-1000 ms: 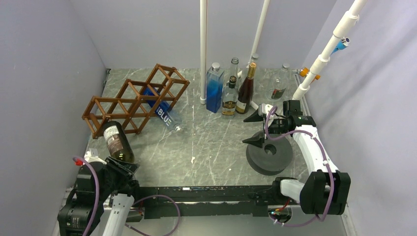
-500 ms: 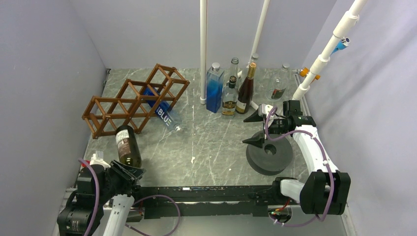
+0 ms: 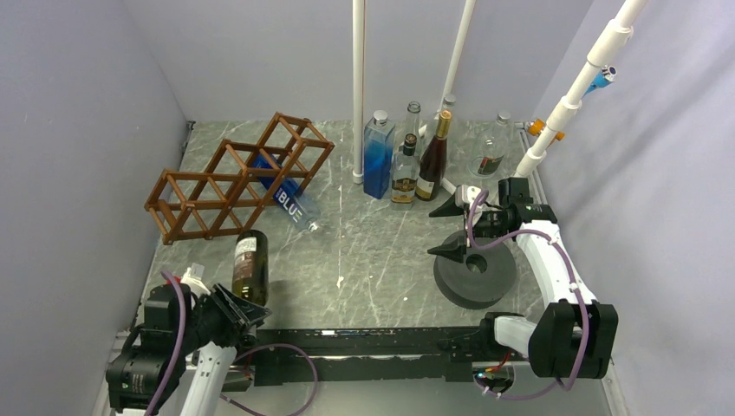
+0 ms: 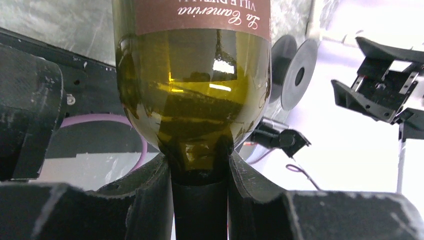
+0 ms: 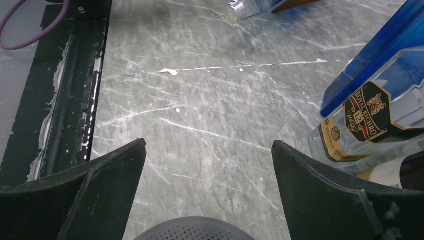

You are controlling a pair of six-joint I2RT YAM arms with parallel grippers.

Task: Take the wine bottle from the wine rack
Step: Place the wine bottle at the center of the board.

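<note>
The wine bottle [image 3: 250, 267], dark green glass with a brown label, hangs over the table's near left part, just in front of the brown wooden wine rack [image 3: 227, 178] and outside its cells. Its base points toward the rack. My left gripper [image 3: 234, 305] is shut on its neck. The left wrist view shows the wine bottle [image 4: 192, 85] filling the frame, its neck clamped in the left gripper [image 4: 199, 167]. My right gripper [image 3: 451, 227] stands open at the right, with nothing in it. In its own view the right gripper [image 5: 209, 150] has only bare table between its fingers.
A blue bottle [image 3: 290, 201] lies in a rack cell, neck sticking out to the right. Several upright bottles [image 3: 404, 165] stand at the back centre by a white pole [image 3: 358, 95]. A grey perforated disc [image 3: 474, 273] lies under the right gripper.
The left arm has drawn the wine bottle out from the rack's near left end and swung it right and toward the table's near edge. The right arm has not moved.
</note>
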